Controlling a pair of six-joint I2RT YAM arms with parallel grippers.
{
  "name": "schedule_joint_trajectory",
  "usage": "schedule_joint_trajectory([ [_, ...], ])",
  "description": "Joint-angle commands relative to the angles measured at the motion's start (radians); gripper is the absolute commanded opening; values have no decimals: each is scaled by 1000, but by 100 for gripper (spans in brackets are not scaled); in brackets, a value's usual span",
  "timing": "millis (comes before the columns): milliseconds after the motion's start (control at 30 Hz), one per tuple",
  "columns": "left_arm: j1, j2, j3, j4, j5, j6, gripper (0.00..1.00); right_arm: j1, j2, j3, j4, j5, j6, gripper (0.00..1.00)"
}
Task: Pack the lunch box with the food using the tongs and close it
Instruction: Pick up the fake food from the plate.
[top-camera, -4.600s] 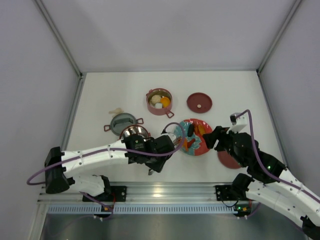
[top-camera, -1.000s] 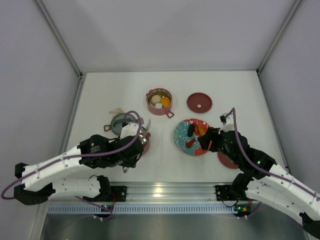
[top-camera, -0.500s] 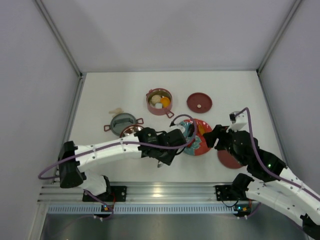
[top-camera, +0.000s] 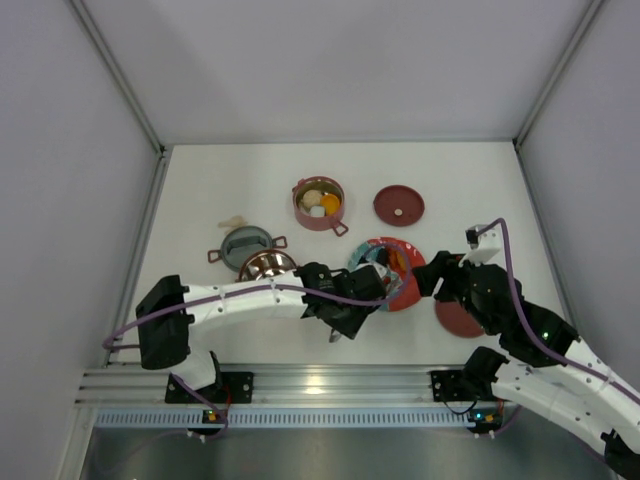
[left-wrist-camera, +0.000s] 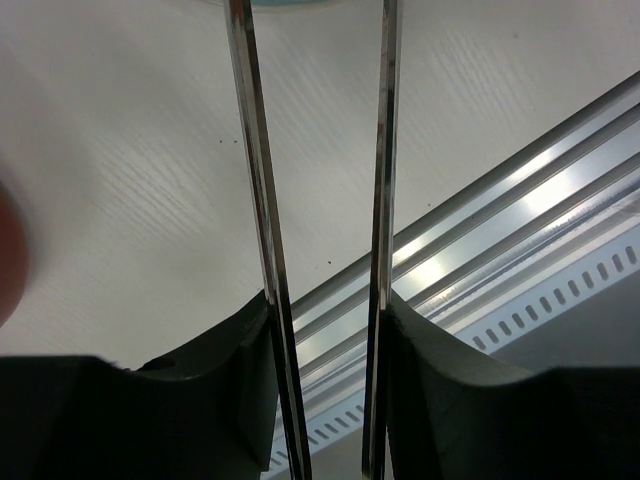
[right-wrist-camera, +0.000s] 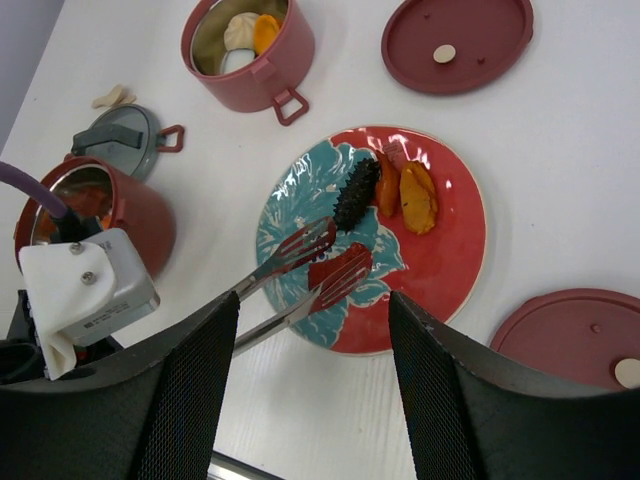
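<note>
My left gripper (top-camera: 348, 308) is shut on the tongs (right-wrist-camera: 300, 248), whose two steel arms (left-wrist-camera: 256, 200) run apart between its fingers (left-wrist-camera: 425, 360). The slotted tong tips hover over the red and teal plate (right-wrist-camera: 450, 265). One tip lies over a red food piece (right-wrist-camera: 335, 270), beside a dark sushi-like piece (right-wrist-camera: 355, 195) and orange pieces (right-wrist-camera: 415, 195). The far lunch box pot (right-wrist-camera: 245, 45) holds white and orange food. A second pot (right-wrist-camera: 95, 205) stands beside the left arm. My right gripper (right-wrist-camera: 313, 298) is open above the plate's right edge, holding nothing.
One maroon lid (top-camera: 399, 205) lies at the back right, another (right-wrist-camera: 575, 335) beside the plate under my right arm. A small grey lid (top-camera: 245, 245) sits behind the near pot, with a cream scrap (top-camera: 232, 221) beyond it. The aluminium rail (top-camera: 320, 380) borders the near edge.
My left arm swung right from over the near pot, carrying the tongs to the plate. The right gripper drew back slightly to the plate's right side.
</note>
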Motion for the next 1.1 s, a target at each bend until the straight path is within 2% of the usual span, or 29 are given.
schedule_joint_trajectory([
  [0, -3, 1, -33, 60, 19, 4, 44, 15, -15, 13, -24, 14, -1, 61],
  [333, -7, -39, -104, 68, 36, -14, 40, 15, -13, 10, -24, 12, -1, 61],
  [600, -16, -86, -102, 54, 26, -19, 23, 15, -5, 7, -14, 9, 2, 61],
  [667, -18, -99, -96, 52, 19, -19, 22, 15, -2, 10, -14, 9, 0, 61],
  [833, -23, -180, -81, 36, -28, -37, 20, 15, -2, 10, -18, 14, -1, 61],
  [1067, -23, -359, -99, -72, -118, -112, 20, 16, 2, 12, -12, 12, -3, 61],
])
